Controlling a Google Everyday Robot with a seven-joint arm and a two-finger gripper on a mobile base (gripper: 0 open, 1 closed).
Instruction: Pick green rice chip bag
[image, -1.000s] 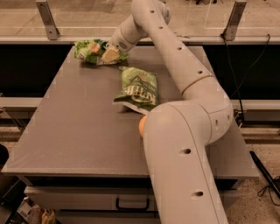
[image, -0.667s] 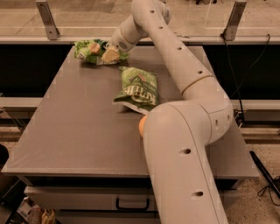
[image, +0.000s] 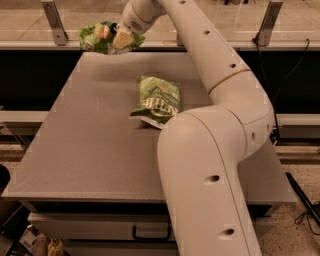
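Camera view: the green rice chip bag is small, light green and glossy, crumpled, with tan round shapes on its face. It hangs above the far left edge of the grey table, pinched at its right end by the gripper, whose fingers are closed onto it. Count: two bags, this one and one darker green bag lying flat mid-table; one white arm; one gripper

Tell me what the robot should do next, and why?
Probably lift the tool a little higher: it seems shut on the chip bag, which hangs just above the far edge of the table. The darker bag lies apart.
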